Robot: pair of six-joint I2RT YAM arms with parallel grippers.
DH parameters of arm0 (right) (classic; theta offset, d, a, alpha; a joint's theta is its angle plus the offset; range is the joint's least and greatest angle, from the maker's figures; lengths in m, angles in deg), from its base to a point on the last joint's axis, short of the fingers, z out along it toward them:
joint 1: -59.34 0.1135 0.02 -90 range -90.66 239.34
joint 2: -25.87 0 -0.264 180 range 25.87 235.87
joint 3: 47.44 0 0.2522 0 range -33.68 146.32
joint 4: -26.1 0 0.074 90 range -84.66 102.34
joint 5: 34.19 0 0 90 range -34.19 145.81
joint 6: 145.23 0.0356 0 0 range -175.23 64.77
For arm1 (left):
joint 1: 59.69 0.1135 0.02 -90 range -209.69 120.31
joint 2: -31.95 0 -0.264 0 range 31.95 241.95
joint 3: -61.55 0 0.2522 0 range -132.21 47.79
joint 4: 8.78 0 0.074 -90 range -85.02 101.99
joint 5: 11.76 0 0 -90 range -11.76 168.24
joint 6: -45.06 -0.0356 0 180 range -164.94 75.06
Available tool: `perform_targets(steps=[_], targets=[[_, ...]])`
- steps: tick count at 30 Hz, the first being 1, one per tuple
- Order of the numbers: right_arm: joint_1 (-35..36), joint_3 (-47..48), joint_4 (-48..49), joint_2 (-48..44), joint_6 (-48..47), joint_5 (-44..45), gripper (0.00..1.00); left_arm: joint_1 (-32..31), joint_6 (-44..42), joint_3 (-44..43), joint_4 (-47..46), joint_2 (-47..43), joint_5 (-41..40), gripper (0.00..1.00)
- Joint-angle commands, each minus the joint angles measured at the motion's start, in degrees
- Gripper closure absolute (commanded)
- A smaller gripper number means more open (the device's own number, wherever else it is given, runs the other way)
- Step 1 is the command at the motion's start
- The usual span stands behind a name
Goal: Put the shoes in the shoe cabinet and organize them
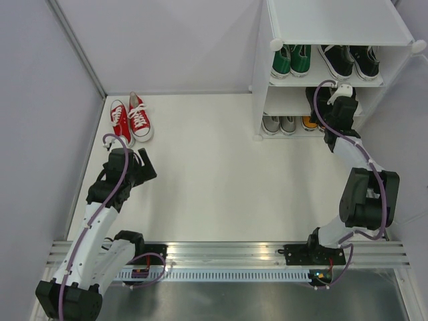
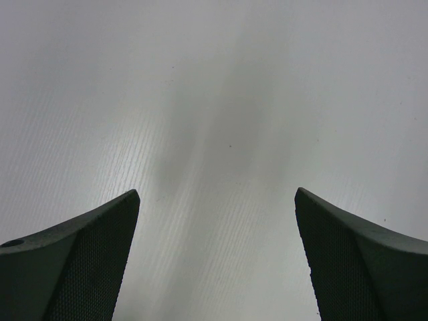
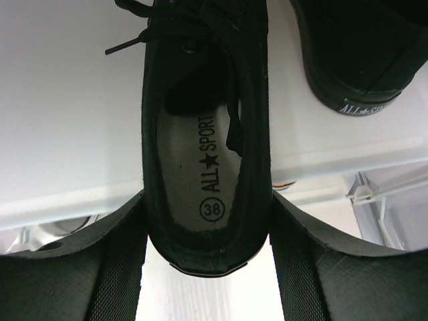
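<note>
The shoe cabinet (image 1: 334, 20) is standing at the far right corner of the table (image 1: 214, 174). On its upper visible shelf, 1 green pair (image 1: 291, 60) is being kept on the left and 1 black pair with white soles (image 1: 349, 61) on the right. On the shelf below, an all-black shoe (image 3: 200, 134) is being gripped at the heel by the right gripper (image 3: 206, 200), its fingers (image 3: 120, 254) partly closed and pressing both sides, while the sole is being borne by the shelf. A 2nd all-black shoe (image 3: 354, 53) is being kept just beside it. Lower still, 1 grey pair (image 1: 279, 124) and 1 orange pair (image 1: 309, 122) are being stored. The red pair (image 1: 130, 120) is being left near the table's far left corner. The left gripper (image 2: 216, 192) is being held wide open over bare table, grasping nothing.
</note>
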Motion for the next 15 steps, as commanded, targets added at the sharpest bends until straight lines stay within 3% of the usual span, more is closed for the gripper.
perform_targets(steps=[1, 9, 15], targets=[[-2.1, 4.3, 9.9, 2.9, 0.0, -1.4, 0.99, 0.1, -2.1, 0.1, -1.7, -0.1, 0.6, 0.00], [-4.5, 6.6, 16.3, 8.5, 0.5, -5.4, 0.99, 0.1, -2.1, 0.3, -1.7, 0.1, 0.6, 0.00], [-6.4, 8.3, 18.7, 11.7, 0.7, -8.3, 0.94, 0.1, -2.1, 0.4, -1.8, 0.4, 0.4, 0.00]])
